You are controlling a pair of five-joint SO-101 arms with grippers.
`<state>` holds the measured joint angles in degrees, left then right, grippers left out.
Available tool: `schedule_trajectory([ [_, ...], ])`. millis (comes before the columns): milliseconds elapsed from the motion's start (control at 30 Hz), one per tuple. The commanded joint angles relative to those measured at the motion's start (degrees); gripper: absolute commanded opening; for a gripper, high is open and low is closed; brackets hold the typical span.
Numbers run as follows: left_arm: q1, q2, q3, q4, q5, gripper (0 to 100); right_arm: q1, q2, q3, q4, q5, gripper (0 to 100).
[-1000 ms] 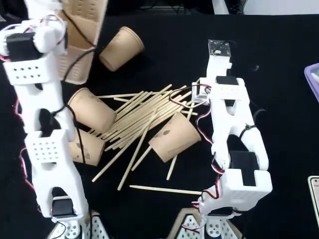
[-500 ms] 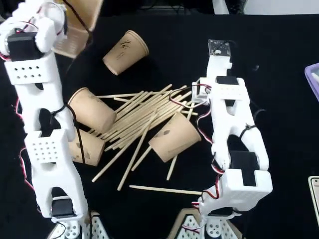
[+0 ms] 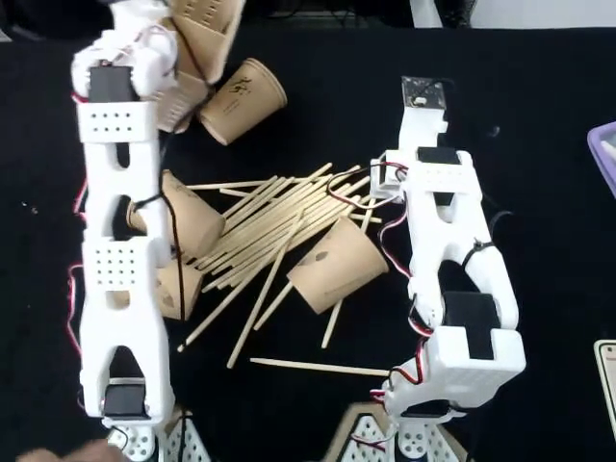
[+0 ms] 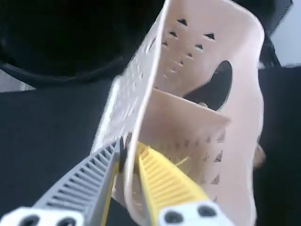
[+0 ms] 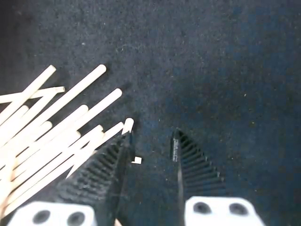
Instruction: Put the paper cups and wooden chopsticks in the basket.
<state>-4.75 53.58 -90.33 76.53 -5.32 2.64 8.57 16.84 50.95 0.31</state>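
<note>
Two arms are standing over the counter (image 3: pixel 539 96). The left is hanging stretched out at the far left, its claw (image 4: pixel 128 149) pinching the tilted basket (image 4: pixel 197 75) by its wall. The right is sitting folded, its claw (image 5: pixel 151 141) spread just beside the chopsticks (image 5: pixel 51 127), which are lying mid-counter among paper cups (image 3: pixel 337 265).

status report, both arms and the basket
Left gripper shut on basket wall, basket tilted. Right gripper open by chopsticks. Paper cups lie on the table.

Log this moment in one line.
left hand: shut on basket wall | right hand: open, beside chopsticks | paper cups: lying on table
</note>
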Motion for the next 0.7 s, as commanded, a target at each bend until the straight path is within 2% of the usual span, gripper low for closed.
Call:
schedule_trajectory([
  [0, 3.7, -1.1, -5.3, 4.8, 0.0, 3, -0.5, -0.9, -0.2, -1.0, -0.1, 14.1],
  [200, 8.8, -2.1, -5.0, 18.9, -17.1, 3, -0.5, -0.9, -0.4, -1.0, -0.1, 14.1],
  [267, 9.7, -2.8, -5.1, 21.7, -20.5, 3, -0.4, -0.9, -0.4, -1.0, -0.1, 14.1],
  [667, 9.7, -10.5, -5.1, 22.5, -21.6, 3, -0.4, -0.9, -0.4, -1.0, -0.1, 14.1],
])
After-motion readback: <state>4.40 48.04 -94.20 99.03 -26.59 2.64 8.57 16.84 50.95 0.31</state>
